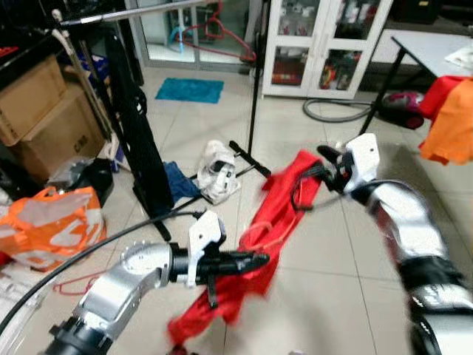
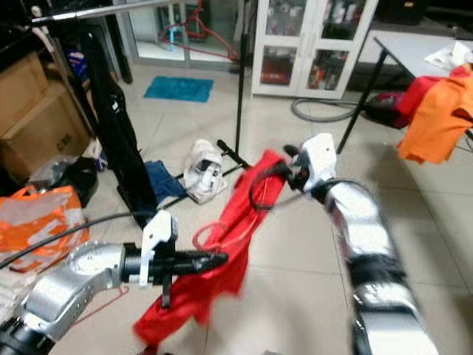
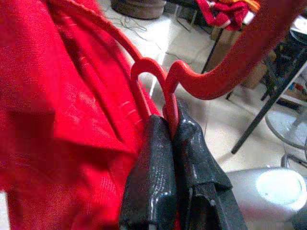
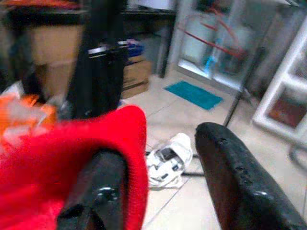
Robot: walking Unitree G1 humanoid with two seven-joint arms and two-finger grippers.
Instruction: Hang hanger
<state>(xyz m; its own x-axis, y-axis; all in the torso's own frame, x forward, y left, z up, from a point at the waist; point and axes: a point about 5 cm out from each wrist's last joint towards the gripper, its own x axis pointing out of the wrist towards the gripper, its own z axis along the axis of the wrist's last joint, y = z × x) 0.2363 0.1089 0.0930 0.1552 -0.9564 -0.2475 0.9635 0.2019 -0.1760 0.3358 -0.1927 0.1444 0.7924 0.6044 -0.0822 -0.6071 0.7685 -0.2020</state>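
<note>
Holding red hanger (image 3: 165,84) in our left gripper (image 1: 247,260), jaws clenched on thin hanger bar. Red garment (image 1: 277,222) draped on it, long axis running 7 to 1 o'clock between both arms. Our right gripper (image 1: 323,164) at upper end, jaws released, cloth lying over one finger (image 4: 103,184). Clothes rail (image 1: 133,12) at 11 o'clock, well apart; left arm nearer.
</note>
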